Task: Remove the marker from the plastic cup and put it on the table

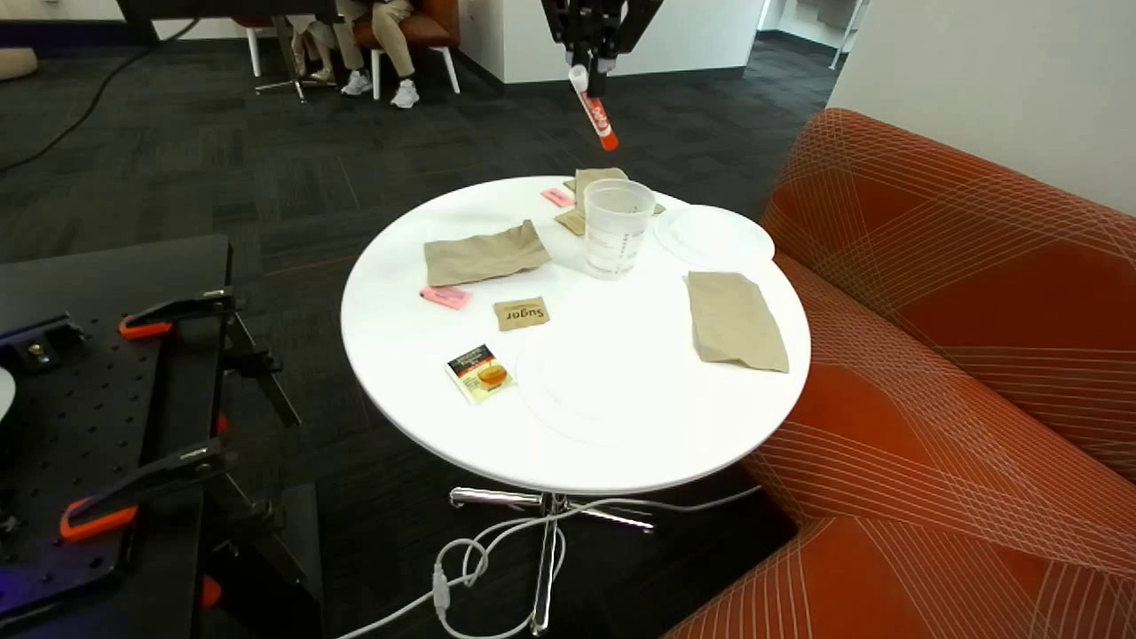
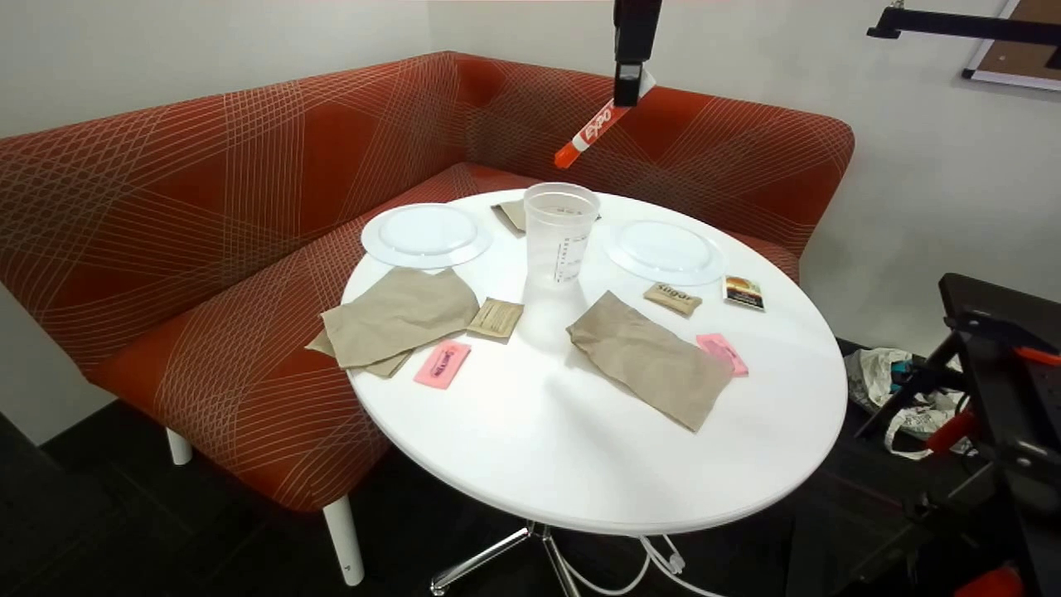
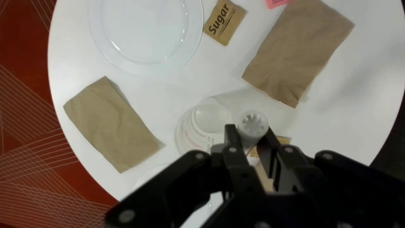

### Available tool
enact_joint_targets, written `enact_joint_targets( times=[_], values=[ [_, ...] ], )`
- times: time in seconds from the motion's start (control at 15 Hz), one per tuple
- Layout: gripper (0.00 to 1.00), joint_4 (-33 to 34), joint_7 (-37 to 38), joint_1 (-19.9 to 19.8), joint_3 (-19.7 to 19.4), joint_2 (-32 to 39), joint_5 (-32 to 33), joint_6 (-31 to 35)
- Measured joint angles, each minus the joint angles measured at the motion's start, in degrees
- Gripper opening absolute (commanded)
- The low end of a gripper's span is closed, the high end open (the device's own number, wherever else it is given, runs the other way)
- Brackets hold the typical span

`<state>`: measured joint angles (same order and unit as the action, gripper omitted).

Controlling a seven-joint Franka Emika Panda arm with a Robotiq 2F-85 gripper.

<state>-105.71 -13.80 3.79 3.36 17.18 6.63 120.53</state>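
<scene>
In the wrist view the gripper (image 3: 250, 133) fills the lower middle of the frame, its fingers (image 3: 231, 136) closed down to the marker's own width and pinching the marker (image 2: 601, 123) near its white end (image 3: 253, 125), which pokes out past them. The marker is out of the plastic cup (image 2: 554, 249) and hangs in the air above it, in the upper middle of the frame in both exterior views, touching neither cup nor table (image 2: 514, 464). Its long axis is tilted: the orange end (image 2: 567, 156) points down and away from the fingers, to the lower left in an exterior view, and is the part nearest the cup. Whether that end is straight over the cup is hard to say, because in the wrist view the gripper hides it. The lifting part looks done; what remains, I judge, is to carry the marker sideways, well clear of the cup, and lower it onto bare table. With this slant the orange end should touch down first, so the marker may roll when let go.
</scene>
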Motion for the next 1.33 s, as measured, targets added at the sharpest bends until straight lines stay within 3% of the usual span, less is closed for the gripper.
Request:
enact_joint_targets(
  times=[0.6,1.33],
  values=[
    [0.05,-10.7,-1.0,0.6,5.1,0.4,-2.2,21.9],
    [0.05,-17.6,-11.1,-1.1,9.9,7.4,-3.9,42.6]
  ],
)
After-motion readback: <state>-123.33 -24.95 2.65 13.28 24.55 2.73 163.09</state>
